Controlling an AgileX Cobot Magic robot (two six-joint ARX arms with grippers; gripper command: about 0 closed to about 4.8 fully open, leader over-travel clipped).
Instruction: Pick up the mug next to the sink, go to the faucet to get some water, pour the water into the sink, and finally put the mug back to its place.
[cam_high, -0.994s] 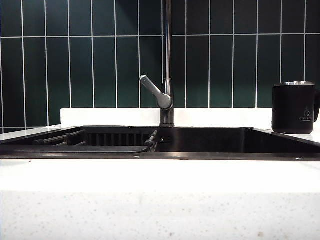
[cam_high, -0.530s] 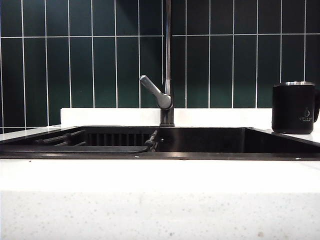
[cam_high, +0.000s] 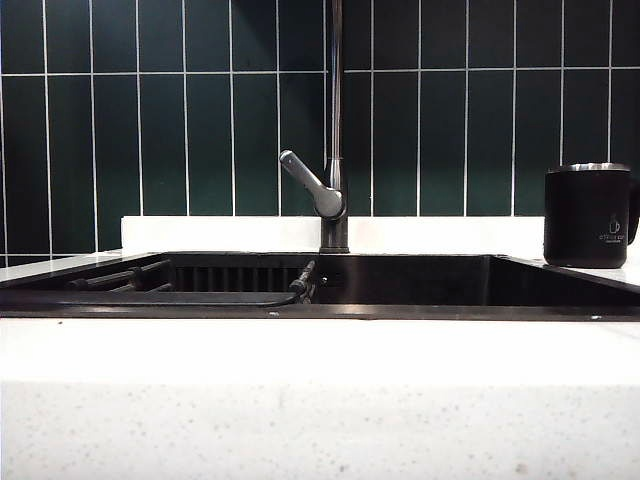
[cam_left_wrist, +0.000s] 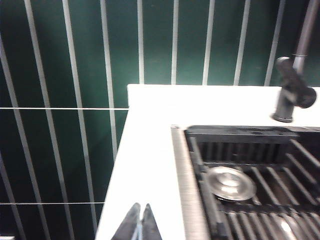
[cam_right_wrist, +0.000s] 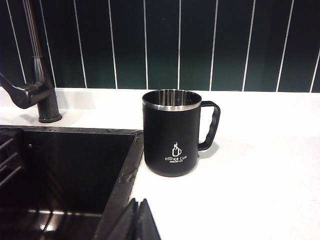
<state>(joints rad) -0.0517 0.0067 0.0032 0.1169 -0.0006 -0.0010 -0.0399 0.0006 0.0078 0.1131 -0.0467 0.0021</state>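
Observation:
The matte black mug (cam_high: 588, 215) with a silver rim stands upright on the white counter at the right of the sink (cam_high: 420, 285). In the right wrist view the mug (cam_right_wrist: 172, 134) shows its pale cup logo, and its handle faces away from the sink (cam_right_wrist: 65, 165). My right gripper (cam_right_wrist: 139, 202) is shut and empty, some way short of the mug, over the sink's edge. My left gripper (cam_left_wrist: 140, 206) is shut and empty over the counter beside the sink's (cam_left_wrist: 260, 180) other end. The faucet (cam_high: 335, 130) rises behind the basin, its grey lever (cam_high: 310, 185) angled left. No water shows.
Dark green tiles with white joints back the counter. A dark slatted rack (cam_high: 180, 285) lies in the sink's left part, with a round metal drain cover (cam_left_wrist: 231, 182) on it. The white speckled counter (cam_high: 320, 400) fills the foreground. Neither arm appears in the exterior view.

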